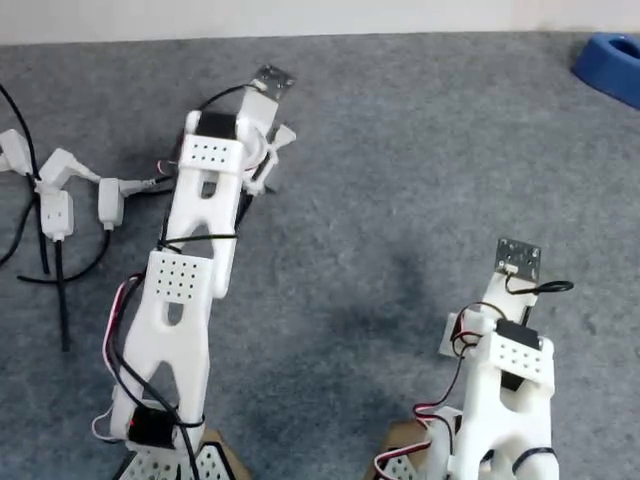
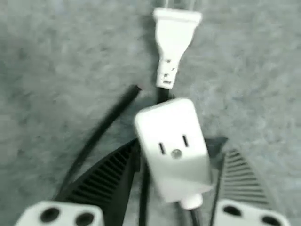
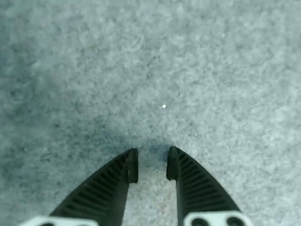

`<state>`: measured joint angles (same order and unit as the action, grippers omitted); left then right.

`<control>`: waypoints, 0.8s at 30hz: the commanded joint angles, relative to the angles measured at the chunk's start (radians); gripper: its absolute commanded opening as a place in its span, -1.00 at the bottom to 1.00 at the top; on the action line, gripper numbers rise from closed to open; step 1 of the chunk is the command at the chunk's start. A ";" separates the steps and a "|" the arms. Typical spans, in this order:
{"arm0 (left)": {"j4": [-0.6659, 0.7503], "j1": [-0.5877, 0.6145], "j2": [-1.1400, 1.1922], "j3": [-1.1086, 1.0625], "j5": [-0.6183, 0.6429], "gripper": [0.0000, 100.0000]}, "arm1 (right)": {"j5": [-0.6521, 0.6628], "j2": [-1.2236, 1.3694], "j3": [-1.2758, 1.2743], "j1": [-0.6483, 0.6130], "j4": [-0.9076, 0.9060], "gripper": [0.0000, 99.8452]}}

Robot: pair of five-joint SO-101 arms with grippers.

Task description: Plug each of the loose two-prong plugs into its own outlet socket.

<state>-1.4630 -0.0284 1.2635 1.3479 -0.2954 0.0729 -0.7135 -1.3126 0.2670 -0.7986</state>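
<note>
**High view.** The left arm stretches toward the far-left part of the grey surface. A cluster of white plugs with black cords lies by the left edge. The right arm stands at the near right, and a blue container sits at the far-right corner.

**Left wrist view.** The left gripper is closing around a white outlet socket. A white two-prong plug lies on the surface just beyond the socket, and a black cord runs beside it.

**Right wrist view.** The right gripper hangs over bare surface with a narrow gap between its fingers and nothing held.
</note>
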 commanded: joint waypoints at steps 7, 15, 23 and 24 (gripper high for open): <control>-0.178 -0.136 -0.036 0.025 -0.071 -0.83 | 0.026 -0.013 0.001 -0.013 0.008 -0.78; -0.324 -0.409 -0.257 -0.173 -0.034 -0.85 | 0.014 -0.010 0.048 0.148 0.015 -0.78; -0.321 -0.616 -0.562 -0.565 0.138 -0.85 | 0.101 0.317 0.348 0.168 -0.122 -0.77; -0.321 -0.625 -0.601 -0.615 0.143 -0.85 | 0.106 0.389 0.398 0.168 -0.137 -0.77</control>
<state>-1.7622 -0.5976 0.8677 0.8784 -0.2002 0.1419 -0.5048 -1.0702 0.4542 -0.8861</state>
